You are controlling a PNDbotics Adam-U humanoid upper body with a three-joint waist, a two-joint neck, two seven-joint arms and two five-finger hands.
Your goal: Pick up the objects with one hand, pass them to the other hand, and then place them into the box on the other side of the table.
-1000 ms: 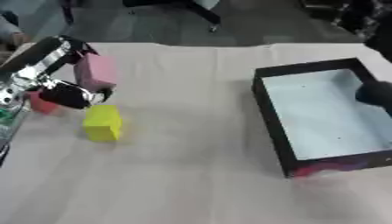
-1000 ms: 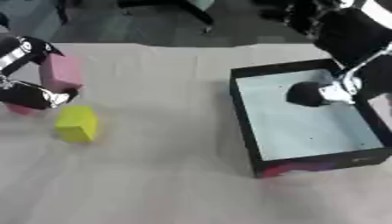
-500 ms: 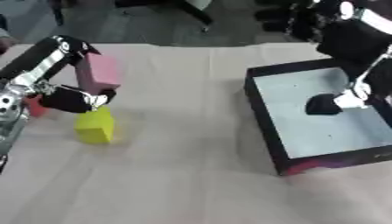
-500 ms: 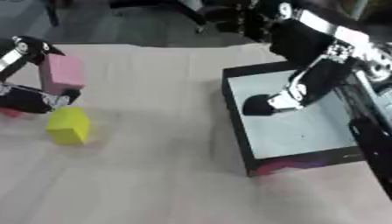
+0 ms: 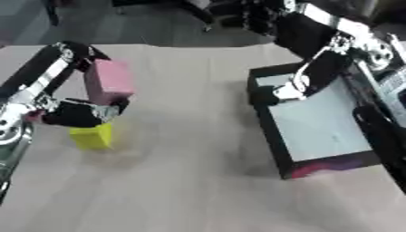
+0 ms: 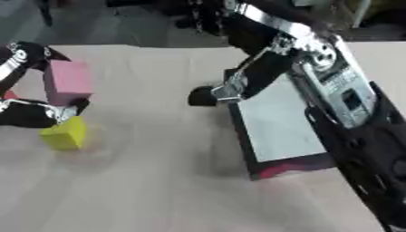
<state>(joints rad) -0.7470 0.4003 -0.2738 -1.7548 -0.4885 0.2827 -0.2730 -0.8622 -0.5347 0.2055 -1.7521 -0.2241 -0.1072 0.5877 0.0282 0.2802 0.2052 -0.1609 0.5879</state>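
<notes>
Beige cloth covers the table (image 5: 190, 181), dark floor beyond at 12 o'clock. Three blocks sit at 9 o'clock: one pink block (image 5: 109, 80) upright, one yellow block (image 5: 92, 137) just below it, and a red block (image 6: 8, 95) barely showing behind the left arm. The left hand (image 5: 78, 114) sits curled among them; it grips the pink block. One black box (image 5: 316, 121) with a pale floor lies at 3 o'clock. The right hand (image 6: 206, 96) hangs by its far-left corner, fingers unclear. No legible writing.

Beige-covered table (image 5: 182, 181) filling most of the frame. Yellow block (image 5: 92, 137) and pink block (image 5: 108, 82) at left. Black box (image 5: 273, 136), pale inside, at right.
</notes>
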